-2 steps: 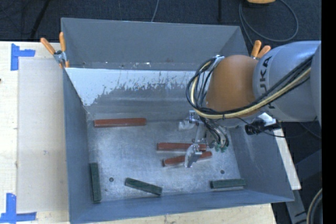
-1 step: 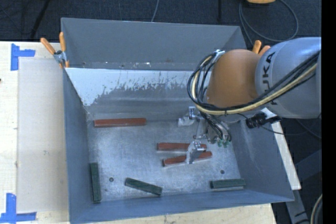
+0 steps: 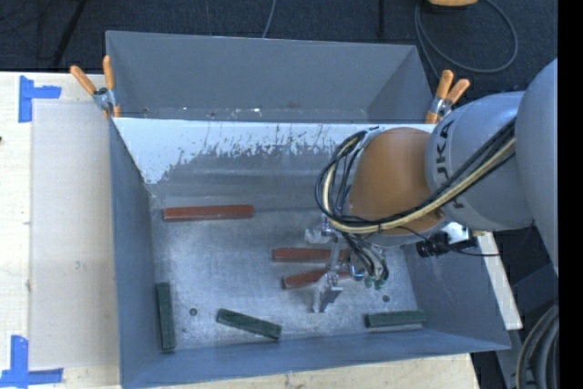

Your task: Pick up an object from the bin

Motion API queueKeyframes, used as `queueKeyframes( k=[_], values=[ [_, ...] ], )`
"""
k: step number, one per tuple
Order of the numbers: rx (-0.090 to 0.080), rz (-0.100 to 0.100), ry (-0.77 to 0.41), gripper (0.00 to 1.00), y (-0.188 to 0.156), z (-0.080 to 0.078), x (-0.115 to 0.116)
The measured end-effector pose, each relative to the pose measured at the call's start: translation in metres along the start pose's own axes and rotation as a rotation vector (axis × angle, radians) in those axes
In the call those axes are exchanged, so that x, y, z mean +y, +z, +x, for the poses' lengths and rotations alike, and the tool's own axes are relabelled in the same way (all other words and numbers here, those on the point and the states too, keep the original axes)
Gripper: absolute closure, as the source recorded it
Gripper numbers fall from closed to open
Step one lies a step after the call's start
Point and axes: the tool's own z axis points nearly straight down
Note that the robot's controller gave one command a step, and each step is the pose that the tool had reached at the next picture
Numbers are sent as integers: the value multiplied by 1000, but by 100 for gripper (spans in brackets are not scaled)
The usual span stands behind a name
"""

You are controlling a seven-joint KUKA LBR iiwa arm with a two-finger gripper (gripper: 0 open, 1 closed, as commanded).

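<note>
Dark floor with loose cables behind, pale board to the left, grey metal bin (image 3: 182, 168) in the middle with sloped walls and a speckled, scuffed floor; arm comes in from the right, orange wrist cover (image 3: 387, 178) smooth and rounded, cable bundle (image 3: 332, 187) looped beside it; gripper (image 3: 326, 294) is down near the bin floor, mid-right, just at the right end of the lower short brown bar (image 3: 301, 281), contact unclear; cannot tell whether the gripper is open or closed, and no bar is visibly clamped in it; upper short brown bar (image 3: 296, 255) lies just above, roughly parallel; long brown bar (image 3: 208, 213) sits well apart toward the back left; three dark green bars, one upright-running at the left wall (image 3: 165, 316), one slanted at the front (image 3: 248, 324), one at the front right (image 3: 394, 320); all bars are flat, thin, rectangular, matte, look rigid; progress: judged as the approach stage, everything lies flat on the floor, nothing lifted, so grasp and lift are left
</note>
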Motion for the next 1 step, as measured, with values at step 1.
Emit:
queueKeyframes(
  k=[1],
  values=[
    [1,0,-2,100,-5,-14,2]
  ],
)
